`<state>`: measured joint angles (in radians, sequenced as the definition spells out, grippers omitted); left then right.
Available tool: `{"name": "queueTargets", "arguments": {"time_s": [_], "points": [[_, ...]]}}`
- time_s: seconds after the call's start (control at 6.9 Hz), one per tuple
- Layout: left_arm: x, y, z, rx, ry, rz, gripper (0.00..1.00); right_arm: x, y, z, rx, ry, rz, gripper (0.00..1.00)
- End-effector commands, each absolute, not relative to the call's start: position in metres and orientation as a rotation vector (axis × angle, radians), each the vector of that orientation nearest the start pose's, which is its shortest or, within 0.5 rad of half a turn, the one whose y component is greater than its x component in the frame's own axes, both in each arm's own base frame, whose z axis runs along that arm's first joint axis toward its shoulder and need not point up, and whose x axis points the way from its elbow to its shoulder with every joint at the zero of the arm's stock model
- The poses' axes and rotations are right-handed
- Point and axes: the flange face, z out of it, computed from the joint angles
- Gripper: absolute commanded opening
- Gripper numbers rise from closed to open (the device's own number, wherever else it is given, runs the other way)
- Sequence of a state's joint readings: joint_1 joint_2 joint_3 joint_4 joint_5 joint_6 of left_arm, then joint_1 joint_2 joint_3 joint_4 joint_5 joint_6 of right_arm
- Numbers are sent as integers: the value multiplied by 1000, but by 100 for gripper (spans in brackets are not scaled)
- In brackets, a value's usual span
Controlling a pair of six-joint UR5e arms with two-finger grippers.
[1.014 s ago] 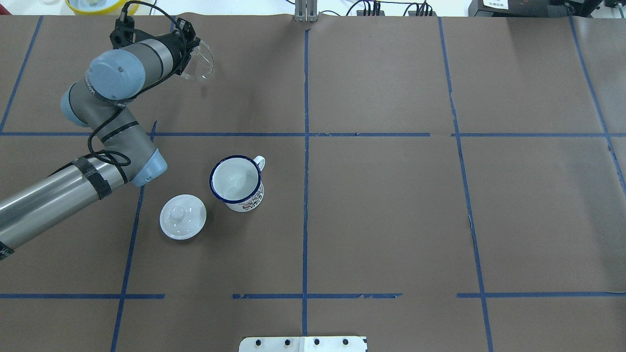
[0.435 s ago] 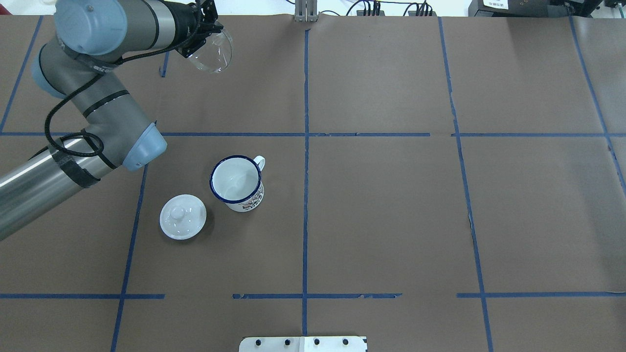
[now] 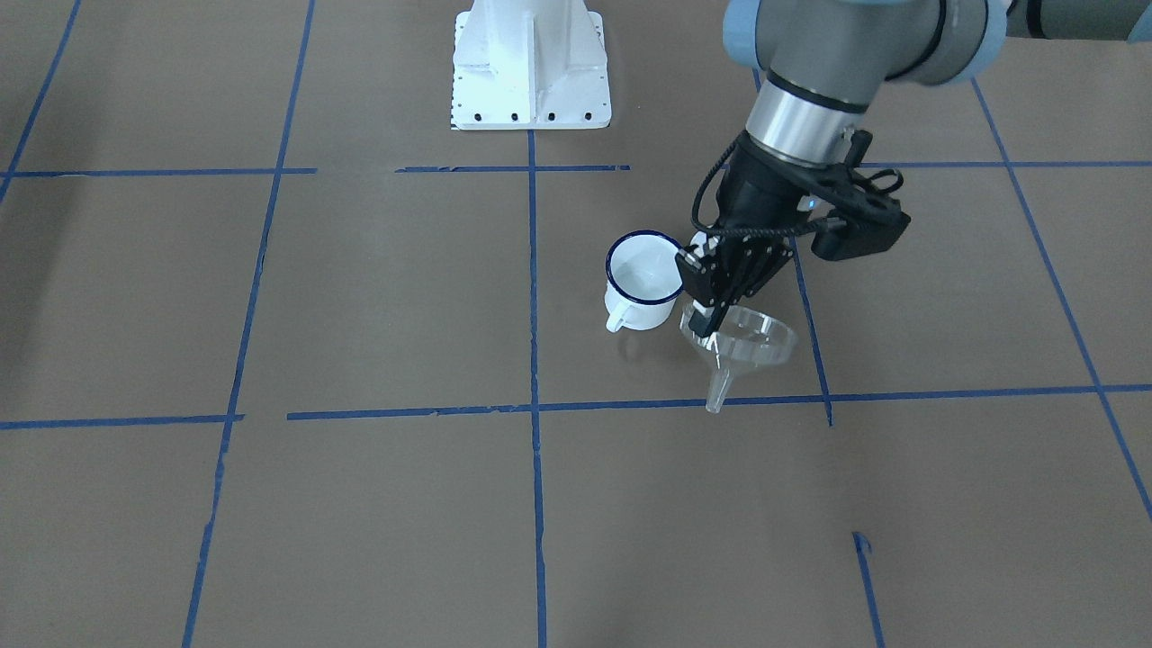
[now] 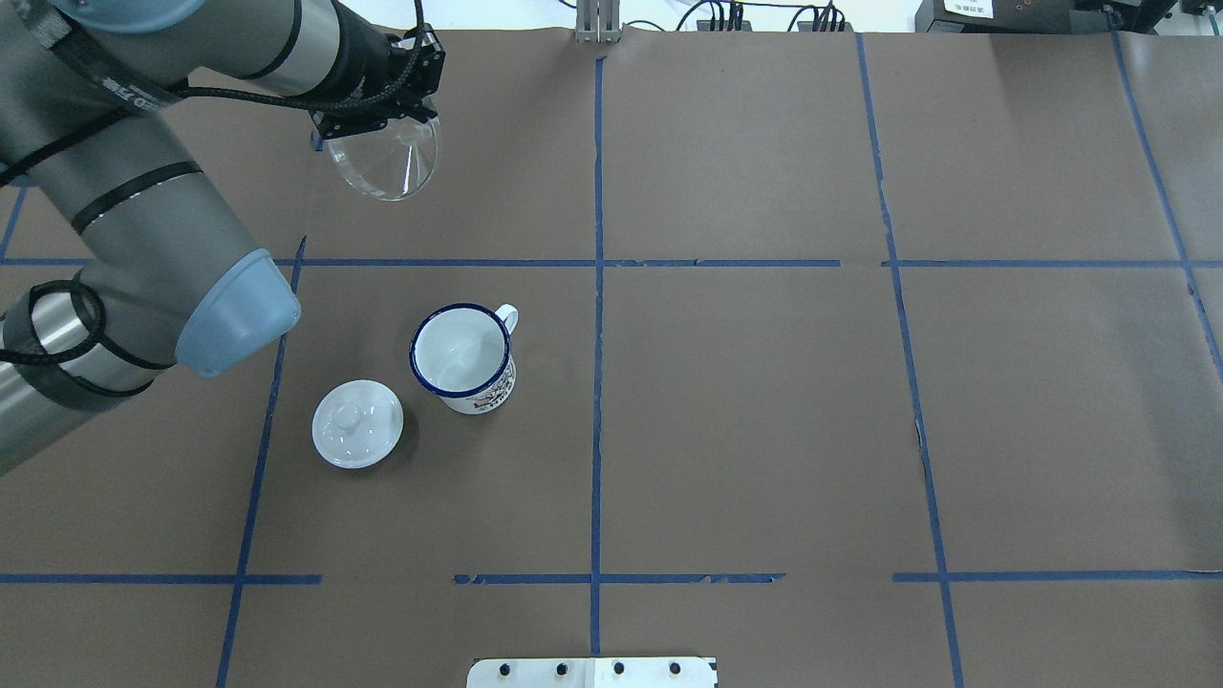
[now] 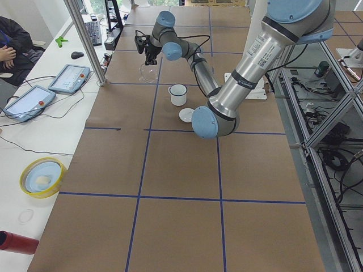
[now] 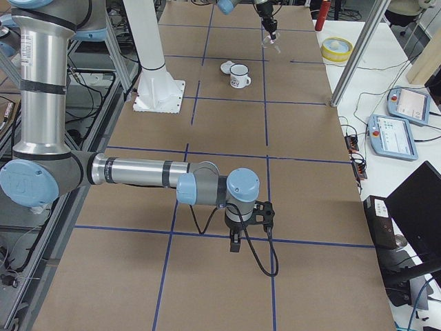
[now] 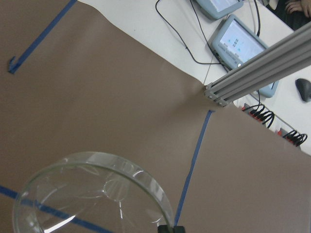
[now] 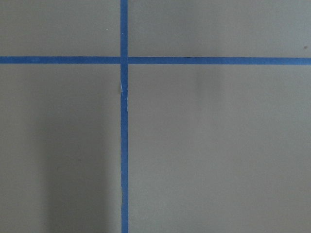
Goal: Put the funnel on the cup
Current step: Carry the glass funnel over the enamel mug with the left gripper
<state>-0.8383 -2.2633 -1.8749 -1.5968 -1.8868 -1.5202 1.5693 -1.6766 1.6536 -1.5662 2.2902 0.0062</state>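
Left gripper (image 3: pixel 709 317) is holding the funnel (image 4: pixel 384 161) tilted, pinching its rim, stem down, aloft at far left, well apart from the cup (image 4: pixel 461 352). Carry-over looks next.

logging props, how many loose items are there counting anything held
3: the funnel held by the left gripper, the cup standing on the table, the lid beside it, apart. None seems hidden.
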Motion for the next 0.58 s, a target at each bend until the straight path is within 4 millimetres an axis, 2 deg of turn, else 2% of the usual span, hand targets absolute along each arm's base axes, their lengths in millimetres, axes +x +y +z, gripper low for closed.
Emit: {"name": "queueTargets", "arguments": {"time_s": [0.0, 0.29, 0.43], "points": [[377, -478, 105, 69, 909, -385, 0, 67, -446, 671, -20, -719, 11, 100], [399, -463, 112, -35, 858, -229, 0, 67, -446, 671, -20, -719, 11, 100], [423, -466, 119, -57, 827, -201, 0, 67, -446, 671, -20, -719, 11, 100]]}}
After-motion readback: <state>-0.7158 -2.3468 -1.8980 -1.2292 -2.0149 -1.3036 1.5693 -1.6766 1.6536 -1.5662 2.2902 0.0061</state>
